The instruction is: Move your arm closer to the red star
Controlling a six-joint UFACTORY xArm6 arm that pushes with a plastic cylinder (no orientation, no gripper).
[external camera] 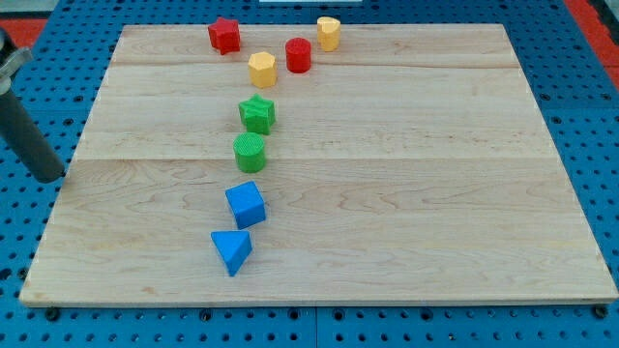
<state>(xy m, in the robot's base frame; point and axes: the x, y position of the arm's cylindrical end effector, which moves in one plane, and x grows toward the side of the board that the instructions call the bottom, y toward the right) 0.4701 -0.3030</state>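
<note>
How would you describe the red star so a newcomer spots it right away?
Start at the wooden board and look along its top edge. The red star is the leftmost block there. The red cylinder nearby is round; the star has points.

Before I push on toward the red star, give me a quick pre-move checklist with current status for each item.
1. Target found: red star sits near the board's top edge, left of centre: ok.
2. My tip located: off the board's left edge, level with the green cylinder: ok.
3. Tip near target: far away, toward the view's bottom-left: not ok.
4. Straight path clear: bare wooden board between tip and star, no blocks on the line: ok.
5. Neighbours: yellow block lies right of and below the star, apart from it: ok.
6. Tip touching the surface: cannot tell.
</note>
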